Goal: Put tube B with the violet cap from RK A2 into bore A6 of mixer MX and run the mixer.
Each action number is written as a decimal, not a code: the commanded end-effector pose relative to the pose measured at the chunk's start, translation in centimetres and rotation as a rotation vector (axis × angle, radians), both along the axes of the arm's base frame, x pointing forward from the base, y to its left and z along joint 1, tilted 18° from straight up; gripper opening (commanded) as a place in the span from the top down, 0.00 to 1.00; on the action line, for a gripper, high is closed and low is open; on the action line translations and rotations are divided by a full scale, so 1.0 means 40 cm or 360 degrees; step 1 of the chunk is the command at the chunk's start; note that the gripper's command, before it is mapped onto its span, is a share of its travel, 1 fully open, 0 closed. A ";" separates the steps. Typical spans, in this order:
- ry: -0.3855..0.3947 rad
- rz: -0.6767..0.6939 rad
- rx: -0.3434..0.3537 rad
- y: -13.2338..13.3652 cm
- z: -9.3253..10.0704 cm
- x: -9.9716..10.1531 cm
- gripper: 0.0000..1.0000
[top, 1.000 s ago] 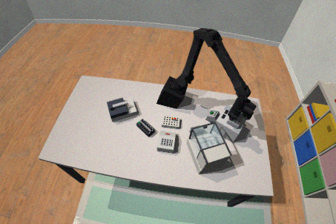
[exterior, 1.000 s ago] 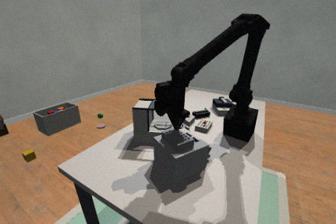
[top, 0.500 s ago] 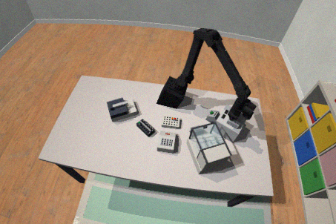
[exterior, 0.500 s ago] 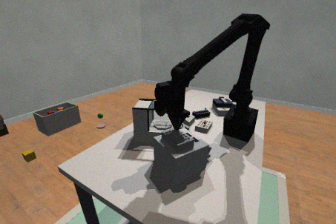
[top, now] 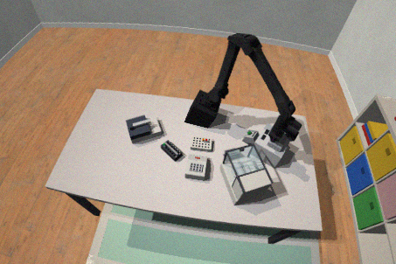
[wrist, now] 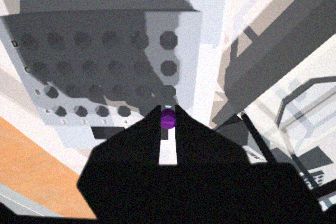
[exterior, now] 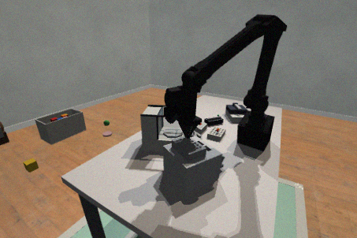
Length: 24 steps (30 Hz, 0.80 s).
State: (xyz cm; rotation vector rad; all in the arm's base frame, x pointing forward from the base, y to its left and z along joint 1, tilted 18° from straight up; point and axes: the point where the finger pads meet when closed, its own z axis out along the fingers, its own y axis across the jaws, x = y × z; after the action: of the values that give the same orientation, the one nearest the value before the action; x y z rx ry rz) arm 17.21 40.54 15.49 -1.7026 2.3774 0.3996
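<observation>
My gripper [wrist: 168, 111] is shut on tube B, whose violet cap [wrist: 167, 119] shows between the fingertips in the wrist view. The tube's body below the cap is hidden. The gripper hangs over the mixer MX [wrist: 110, 65], above the near row of bores close to the block's right-hand columns. Several dark bores stand empty around it. In the exterior view the gripper [exterior: 187, 134] points down just above the mixer's dark top block [exterior: 189, 147]. In the top view the gripper [top: 276, 141] is over the mixer [top: 273, 150] at the table's right.
The glass-walled balance [top: 248, 172] stands close beside the mixer. A small grey part with a green dot [top: 250, 135] lies on the mixer's arm-base side. The tube rack [top: 202, 143], dry block [top: 197, 167], magnet block [top: 171, 149] and spectrophotometer [top: 142, 128] stand further left.
</observation>
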 end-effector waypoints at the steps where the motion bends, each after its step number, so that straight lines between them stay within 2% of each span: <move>1: 0.0001 0.0002 -0.0018 0.020 -0.042 -0.002 0.91; 24: 0.0002 0.0005 -0.0018 0.022 -0.051 -0.004 0.91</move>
State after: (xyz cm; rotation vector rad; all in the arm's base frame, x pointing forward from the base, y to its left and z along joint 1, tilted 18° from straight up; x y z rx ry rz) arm 17.22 40.56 15.49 -1.7008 2.3762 0.4005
